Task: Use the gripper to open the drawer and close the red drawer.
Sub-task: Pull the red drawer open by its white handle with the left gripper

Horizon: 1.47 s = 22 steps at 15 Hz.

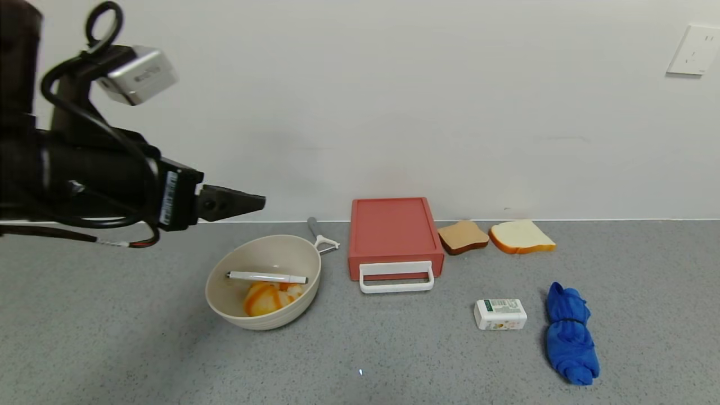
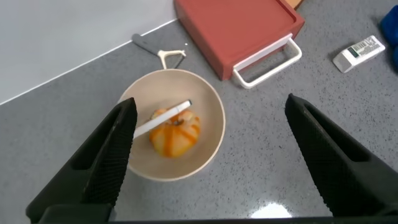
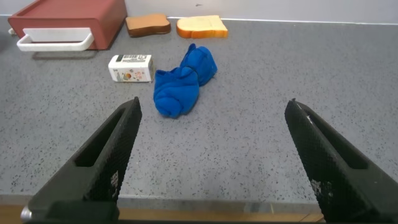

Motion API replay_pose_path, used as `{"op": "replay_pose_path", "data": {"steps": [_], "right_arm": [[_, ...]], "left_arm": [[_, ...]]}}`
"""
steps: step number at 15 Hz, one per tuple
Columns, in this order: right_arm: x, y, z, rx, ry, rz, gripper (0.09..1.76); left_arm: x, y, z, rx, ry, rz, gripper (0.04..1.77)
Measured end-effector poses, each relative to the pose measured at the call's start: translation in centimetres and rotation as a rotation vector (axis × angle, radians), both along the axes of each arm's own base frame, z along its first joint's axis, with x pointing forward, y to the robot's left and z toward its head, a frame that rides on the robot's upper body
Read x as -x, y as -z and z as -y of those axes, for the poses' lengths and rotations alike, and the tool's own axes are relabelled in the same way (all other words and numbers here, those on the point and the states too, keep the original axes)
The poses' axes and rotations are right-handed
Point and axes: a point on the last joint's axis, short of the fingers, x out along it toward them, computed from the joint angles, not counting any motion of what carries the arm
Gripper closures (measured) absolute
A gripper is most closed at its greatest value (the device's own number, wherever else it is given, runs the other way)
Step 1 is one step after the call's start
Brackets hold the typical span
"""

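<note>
The salmon-red drawer (image 1: pixel 394 228) stands against the back wall with its tray pushed in. Its white loop handle (image 1: pixel 396 278) faces the table's front. My left gripper (image 1: pixel 256 201) hangs high at the left, above and left of the bowl, well apart from the drawer. In the left wrist view the left gripper (image 2: pixel 210 104) is open and empty, and the drawer (image 2: pixel 236 28) shows beyond it. My right gripper (image 3: pixel 212 104) is out of the head view. It is open and empty, low near the table's front edge, with the drawer (image 3: pixel 68 15) far off.
A beige bowl (image 1: pixel 222 306) holding an orange pumpkin-like item (image 1: pixel 264 298) and a white pen (image 1: pixel 267 277) sits left of the drawer. A peeler (image 1: pixel 320 236) lies behind it. Two bread slices (image 1: pixel 520 236), a white box (image 1: pixel 499 314) and a blue cloth (image 1: pixel 571 334) lie to the right.
</note>
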Motion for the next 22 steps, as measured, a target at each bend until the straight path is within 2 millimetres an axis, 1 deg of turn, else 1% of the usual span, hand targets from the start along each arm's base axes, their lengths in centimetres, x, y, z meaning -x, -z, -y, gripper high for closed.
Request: {"op": "replay_pose_path", "data": {"steps": [3,5,9,11,12,15,19,20,22], "right_arm": [[0.0,0.0,0.0,0.0,0.0,0.0,0.15],[0.0,0.0,0.0,0.0,0.0,0.0,0.15],[0.0,0.0,0.0,0.001,0.0,0.0,0.15],[0.0,0.0,0.0,0.0,0.0,0.0,0.15],[0.0,0.0,0.0,0.0,0.0,0.0,0.15],[0.0,0.0,0.0,0.0,0.0,0.0,0.15],[0.0,0.0,0.0,0.0,0.0,0.0,0.15],[0.0,0.0,0.0,0.0,0.0,0.0,0.15],[0.0,0.0,0.0,0.0,0.0,0.0,0.15]], "left_arm": [[-3.2,1.6,3.4,-0.01,0.042,-0.068,0.09],[-4.7,2.7,5.5,-0.021,0.079,-0.105,0.09],[-7.0,5.7,9.2,-0.039,0.142,-0.189,0.09],[-7.9,7.0,10.6,-0.016,0.139,-0.235,0.09],[-8.2,7.5,11.2,-0.014,0.139,-0.252,0.17],[-8.5,8.4,12.1,-0.027,0.155,-0.273,0.66],[-8.5,8.7,12.5,-0.028,0.162,-0.28,1.13],[-8.5,8.7,12.5,-0.028,0.163,-0.28,1.73],[-8.5,8.8,12.6,-0.026,0.168,-0.283,1.7]]}}
